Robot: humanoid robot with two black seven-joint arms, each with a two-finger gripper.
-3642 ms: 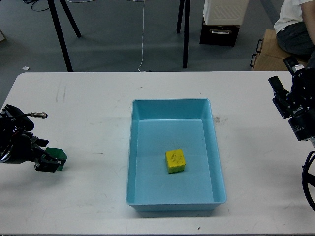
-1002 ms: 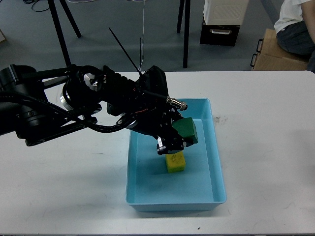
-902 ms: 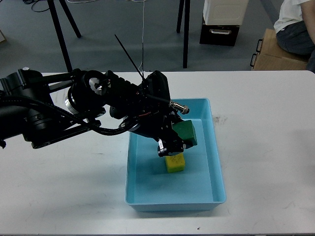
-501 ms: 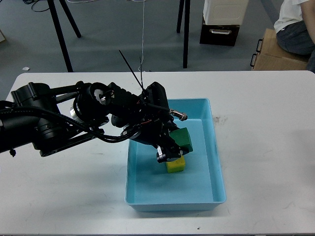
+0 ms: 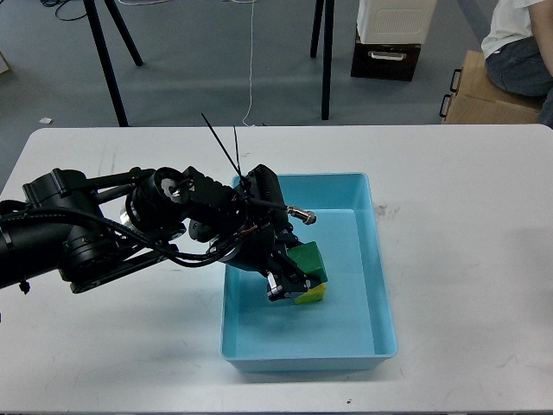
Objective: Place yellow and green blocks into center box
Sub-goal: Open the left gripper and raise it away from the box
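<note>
Inside the center box, the green block sat low over the floor, tilted, its lower edge against or just above the yellow block, of which only a sliver showed beneath it. The left end effector reached in over the left wall and appeared to be grasping the green block, its dark fingers crowding the cube's left side; whether the cube already rested on the yellow one or on the floor could not be told from this view.

By my reading, the step in hand was the release of the green block. To do it well, the cube would want to be set squarely on top of the yellow one, not let go while still tilted, from where it might tumble or nudge the yellow one. The fingers would then need to part fully and lift straight up, so as not to drag either cube or catch the left rim.

The box held both blocks and nothing else that could be seen. It stood near the middle of the white tabletop, with the left arm stretching across from the left. The right end effector was not in sight.
</note>
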